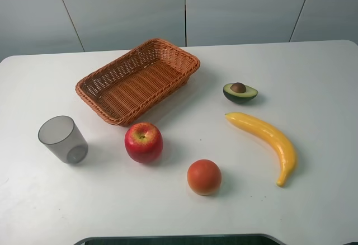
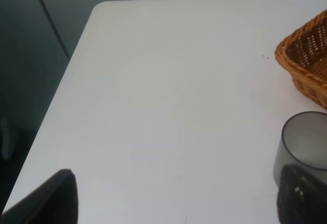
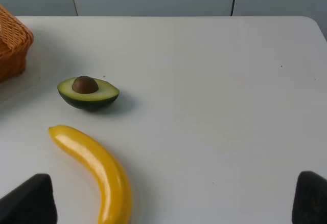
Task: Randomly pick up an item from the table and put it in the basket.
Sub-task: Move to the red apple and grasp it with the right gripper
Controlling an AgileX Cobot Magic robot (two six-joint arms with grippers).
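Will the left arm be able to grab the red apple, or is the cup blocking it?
Probably yes. The apple sits in the open, apart from the cup and basket, with nothing over it. The left gripper is open near the cup, so it should steer past that.

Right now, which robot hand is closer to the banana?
Right. The banana lies just ahead of the right gripper, near one fingertip. The left gripper is beside the grey cup, with no banana in its view.
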